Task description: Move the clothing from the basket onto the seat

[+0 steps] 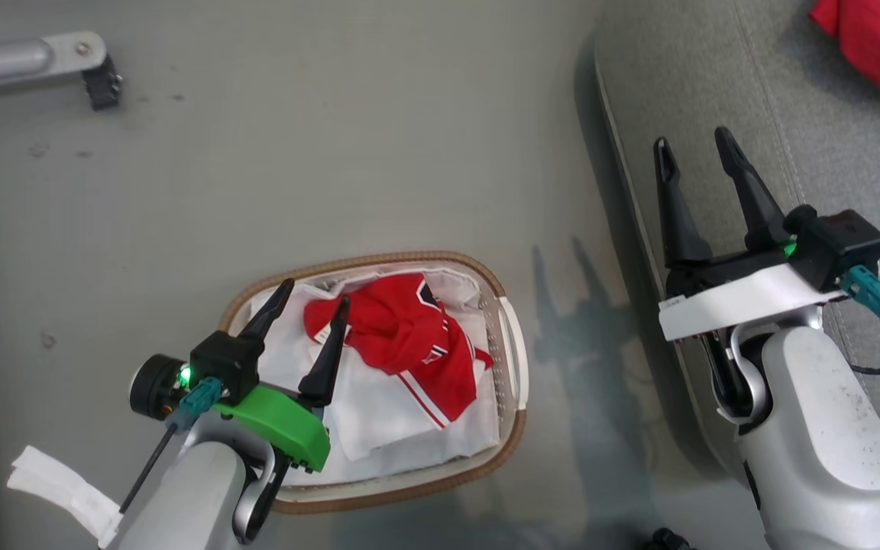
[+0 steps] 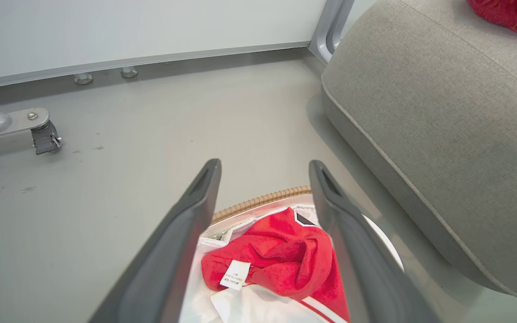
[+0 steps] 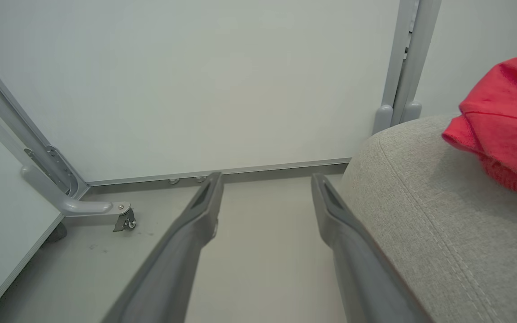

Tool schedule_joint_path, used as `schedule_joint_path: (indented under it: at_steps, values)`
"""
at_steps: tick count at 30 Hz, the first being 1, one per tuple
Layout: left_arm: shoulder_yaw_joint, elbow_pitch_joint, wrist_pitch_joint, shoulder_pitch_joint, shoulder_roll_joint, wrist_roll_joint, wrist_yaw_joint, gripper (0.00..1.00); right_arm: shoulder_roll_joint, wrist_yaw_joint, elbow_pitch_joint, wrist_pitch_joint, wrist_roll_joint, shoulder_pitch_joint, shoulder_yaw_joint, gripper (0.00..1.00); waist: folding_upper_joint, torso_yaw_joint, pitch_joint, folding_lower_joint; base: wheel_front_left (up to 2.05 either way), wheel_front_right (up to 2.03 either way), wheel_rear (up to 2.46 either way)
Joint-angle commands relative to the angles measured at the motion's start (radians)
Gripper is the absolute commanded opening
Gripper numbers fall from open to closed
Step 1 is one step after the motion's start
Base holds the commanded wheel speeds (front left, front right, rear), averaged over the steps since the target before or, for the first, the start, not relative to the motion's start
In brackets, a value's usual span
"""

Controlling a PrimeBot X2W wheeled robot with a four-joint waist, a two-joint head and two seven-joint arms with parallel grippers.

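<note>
Red striped jersey (image 1: 402, 336) bunched in oval white plastic basket (image 1: 379, 258), atop white liner (image 1: 379, 420) | left gripper (image 1: 316, 292) apart above basket | right gripper (image 1: 692, 137) apart, empty, over grey fabric seat (image 1: 829, 137) right of basket | next: pinch red bunch, spare liner

The right claw (image 3: 266, 178) hangs spread and empty above the grey floor (image 3: 263, 278), just beside the grey couch cushion (image 3: 420, 211) on the right. A bunched red garment (image 3: 505, 121) lies on that cushion. A white wall panel (image 3: 218, 89) stands at the far side, and a castered frame leg (image 3: 101, 209) is at the left.
</note>
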Motion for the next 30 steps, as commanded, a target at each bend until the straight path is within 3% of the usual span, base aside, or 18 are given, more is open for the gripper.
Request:
schedule_joint_path:
  at_steps: [1, 20, 30]
  values:
    - [-0.013, 0.009, 0.001, -0.037, 0.018, -0.016, 0.001, 1.0, -0.002, -0.001, -0.012, -0.005, 0.008, -0.019, 0.008, 1.0, 0.0, -0.067, 0.101, 0.0, 0.0, 0.0, 0.0]
    - [-0.33, 0.161, 0.001, -0.193, 0.102, -0.107, 0.001, 1.0, -0.003, -0.001, -0.065, -0.005, 0.016, -0.066, 0.019, 1.0, 0.0, -0.124, 0.249, 0.0, 0.0, 0.0, 0.0]
    - [-0.392, 0.239, 0.001, -0.265, 0.107, -0.096, 0.001, 1.0, -0.003, -0.001, -0.108, -0.005, 0.006, -0.075, 0.005, 1.0, 0.0, -0.139, 0.299, 0.0, 0.0, 0.0, 0.0]
